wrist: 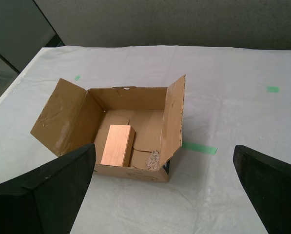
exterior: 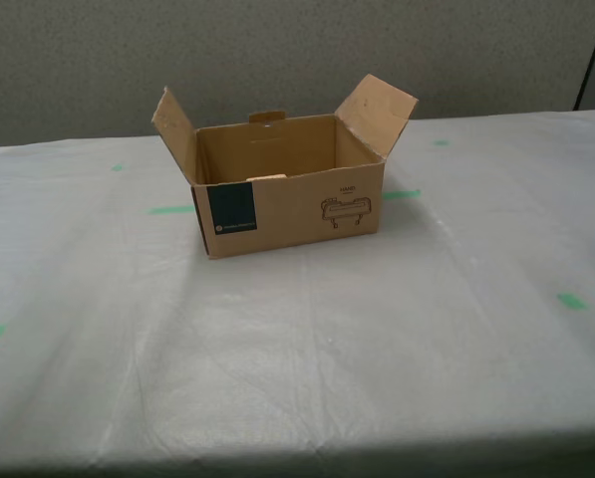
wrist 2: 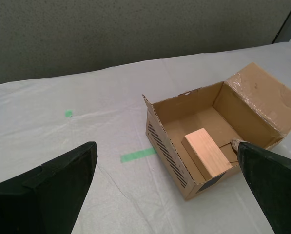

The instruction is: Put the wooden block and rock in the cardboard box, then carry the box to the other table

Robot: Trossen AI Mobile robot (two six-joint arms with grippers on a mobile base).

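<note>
With the pale tan wooden block (wrist: 117, 145) and small rough greyish rock (wrist: 152, 159) inside, the brown corrugated cardboard box (exterior: 295, 207), centre of the exterior view on the whitish sheet-covered table (exterior: 377, 339), looks light but flexible, so my first gripper (wrist: 167, 195) and my second gripper (wrist 2: 169, 190), both spread apart and empty, should probably press its stiff side walls, not the flaps.

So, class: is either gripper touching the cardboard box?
Apart. Both wrist views show open jaws held above and short of the cardboard box, with bare table between; the exterior view shows no gripper at the box.
</note>
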